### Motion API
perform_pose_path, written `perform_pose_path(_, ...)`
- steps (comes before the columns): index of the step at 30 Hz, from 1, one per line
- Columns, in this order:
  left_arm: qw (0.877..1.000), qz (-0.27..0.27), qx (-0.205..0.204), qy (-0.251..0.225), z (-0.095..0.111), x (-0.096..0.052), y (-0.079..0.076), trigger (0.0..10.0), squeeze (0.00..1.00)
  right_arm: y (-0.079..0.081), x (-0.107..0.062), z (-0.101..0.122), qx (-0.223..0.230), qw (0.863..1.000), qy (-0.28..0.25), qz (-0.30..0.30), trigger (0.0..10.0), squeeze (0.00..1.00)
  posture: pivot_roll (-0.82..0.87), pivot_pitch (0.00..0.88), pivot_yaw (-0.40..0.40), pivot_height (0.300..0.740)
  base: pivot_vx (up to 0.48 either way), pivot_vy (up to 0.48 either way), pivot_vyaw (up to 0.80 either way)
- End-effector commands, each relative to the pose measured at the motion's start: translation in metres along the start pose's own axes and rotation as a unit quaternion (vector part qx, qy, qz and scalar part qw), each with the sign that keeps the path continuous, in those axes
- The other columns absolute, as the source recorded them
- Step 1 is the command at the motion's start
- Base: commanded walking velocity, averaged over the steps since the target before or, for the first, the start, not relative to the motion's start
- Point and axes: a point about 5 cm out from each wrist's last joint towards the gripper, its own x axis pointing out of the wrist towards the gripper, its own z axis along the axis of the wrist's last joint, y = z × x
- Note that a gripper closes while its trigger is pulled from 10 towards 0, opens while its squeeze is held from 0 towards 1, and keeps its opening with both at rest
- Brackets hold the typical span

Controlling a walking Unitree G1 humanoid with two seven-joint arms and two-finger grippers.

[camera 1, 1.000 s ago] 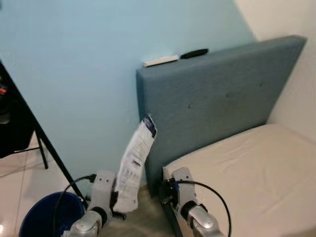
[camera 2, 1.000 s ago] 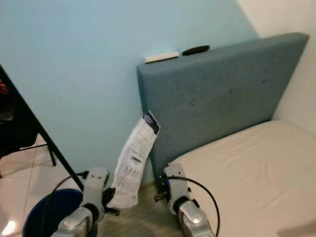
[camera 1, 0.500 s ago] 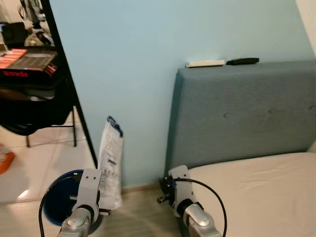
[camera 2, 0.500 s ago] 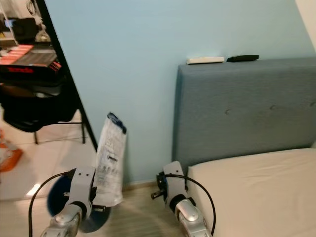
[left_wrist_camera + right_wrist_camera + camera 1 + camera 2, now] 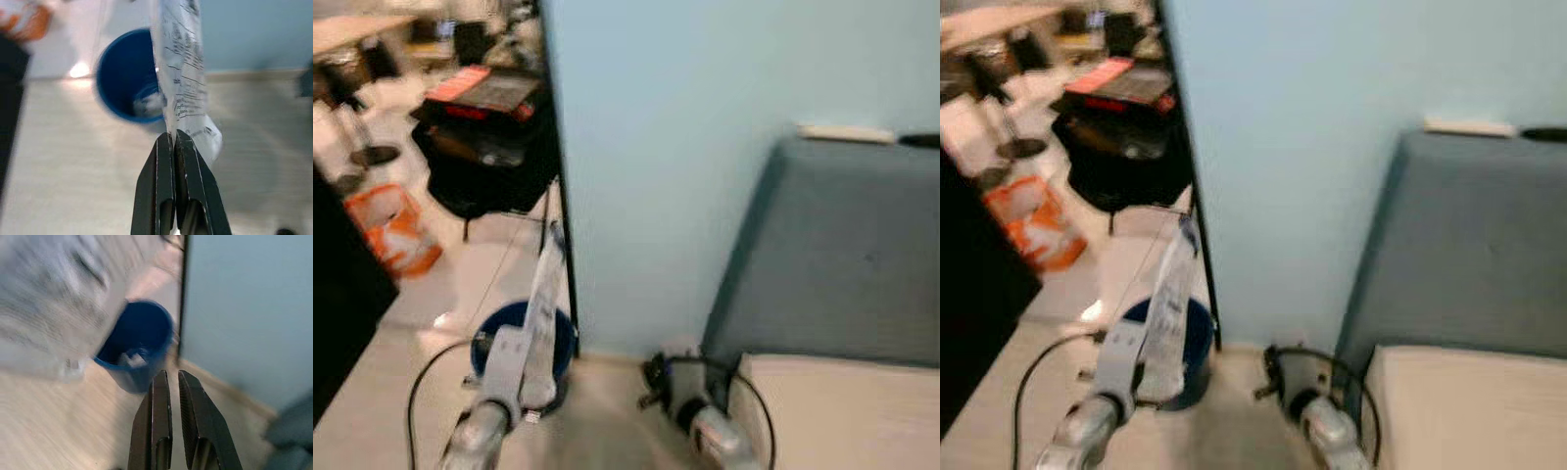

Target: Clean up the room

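My left gripper [image 5: 173, 136] is shut on the bottom edge of a long white printed plastic wrapper [image 5: 182, 73], which stands up from the fingers. In the left eye view the wrapper [image 5: 546, 294] rises in front of a round blue bin [image 5: 514, 328] on the floor by the wall. The bin [image 5: 124, 83] is open and has a crumpled white scrap [image 5: 149, 104] inside; it lies just beyond the wrapper. My right gripper [image 5: 169, 375] is slightly open and empty, low over the floor, with the bin [image 5: 142, 328] ahead of it.
A grey-blue headboard [image 5: 842, 245] and cream mattress [image 5: 847, 411] are on the right, with a white remote [image 5: 847, 132] on top. A black door frame [image 5: 565, 245] stands beside the bin. An orange bag [image 5: 391, 230] sits on the floor at the left.
The camera has swung left, so the bed has slid to the right and the bin and door frame have come nearer the middle. The wrapper stays in my left gripper.
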Motion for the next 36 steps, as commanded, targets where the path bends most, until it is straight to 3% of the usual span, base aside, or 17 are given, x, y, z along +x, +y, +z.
perform_pose_path(1,1.0,-0.002,0.002,0.01,-0.004,-0.001,-0.004,10.0,0.0,-0.003,-0.005,-0.009,0.001,1.0,0.02,-0.001,10.0,0.0,-0.02,0.082,-0.065,0.74,0.0,0.0,0.8)
perform_pose_path(17,0.999,0.012,-0.026,-0.017,0.003,-0.002,-0.003,10.0,0.0,-0.004,-0.003,-0.008,0.001,1.0,0.022,0.0,10.0,0.0,-0.01,0.098,-0.064,0.74,0.0,0.0,0.8)
perform_pose_path(21,1.0,0.006,-0.008,-0.02,0.005,-0.003,-0.002,10.0,0.0,-0.003,-0.004,-0.01,0.005,1.0,0.025,-0.002,10.0,0.0,0.0,0.101,-0.056,0.74,0.0,0.0,0.8)
perform_pose_path(29,1.0,-0.002,-0.01,-0.026,0.006,-0.003,-0.002,10.0,0.0,-0.003,-0.004,-0.011,0.008,1.0,0.025,-0.007,10.0,0.0,0.0,0.103,-0.051,0.74,0.0,0.0,0.8)
perform_pose_path(35,1.0,-0.008,0.005,-0.009,0.003,-0.002,-0.003,10.0,0.0,-0.007,-0.005,-0.013,0.031,0.999,0.028,-0.027,10.0,0.0,0.0,0.107,-0.05,0.74,0.0,0.0,0.0)
perform_pose_path(36,1.0,-0.018,-0.008,-0.007,0.003,-0.003,-0.005,10.0,0.0,-0.007,-0.005,-0.014,0.028,0.999,0.031,-0.025,10.0,0.0,0.0,0.108,-0.049,0.74,0.0,0.0,0.0)
